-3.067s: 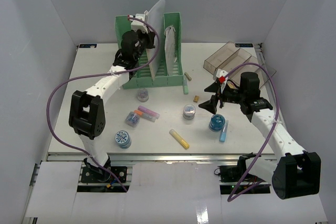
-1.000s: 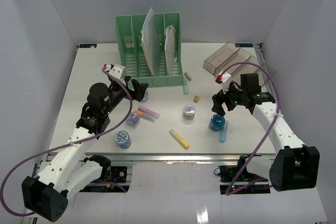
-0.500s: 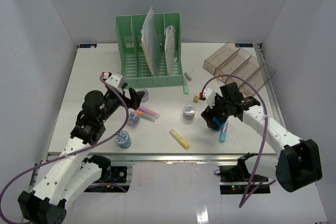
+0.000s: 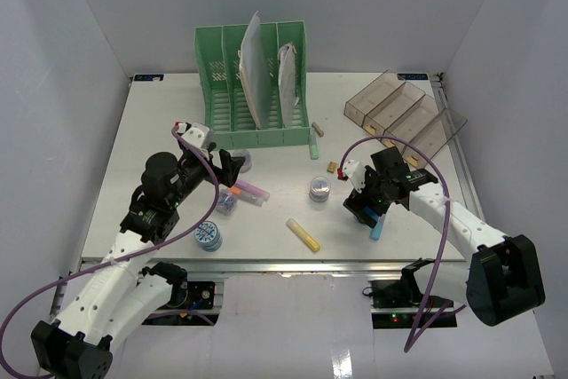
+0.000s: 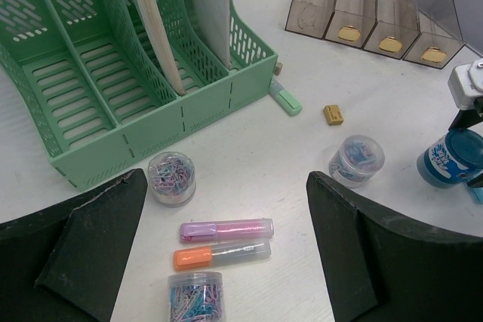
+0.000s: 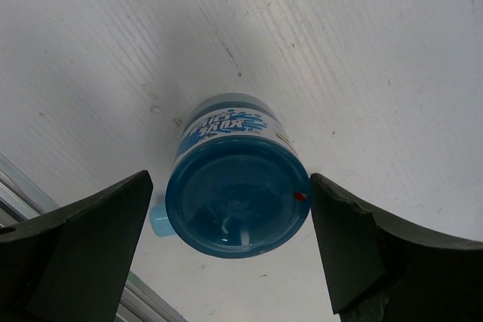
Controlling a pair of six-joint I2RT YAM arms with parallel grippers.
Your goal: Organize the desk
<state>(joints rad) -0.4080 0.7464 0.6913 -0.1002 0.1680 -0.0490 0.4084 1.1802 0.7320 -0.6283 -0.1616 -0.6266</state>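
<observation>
The desk [image 4: 160, 130] is a white tabletop strewn with small items. My left gripper [image 4: 232, 166] hangs open over it, just in front of the green file rack [image 4: 253, 86]. In the left wrist view its jaws [image 5: 226, 186] frame a purple highlighter [image 5: 226, 229], an orange highlighter [image 5: 223, 254] and two jars of paper clips [image 5: 171, 178] [image 5: 196, 297]. My right gripper [image 4: 361, 204] is open and lowered over a blue jar [image 6: 238, 186]. One finger stands on each side of the jar, the right one almost at its rim.
A clear brown compartment tray [image 4: 404, 108] sits at the back right. Papers stand in the rack. Loose on the desk are a yellow highlighter [image 4: 303, 235], a blue highlighter [image 4: 376, 226], a blue-lidded jar [image 4: 208, 234], a clip jar [image 4: 319, 188], a green marker [image 5: 285, 100] and a tan eraser [image 5: 333, 115].
My right gripper has come down and toward the near edge, so its open jaws now straddle the blue jar. The left arm has drawn back from the rack and its gripper has opened.
</observation>
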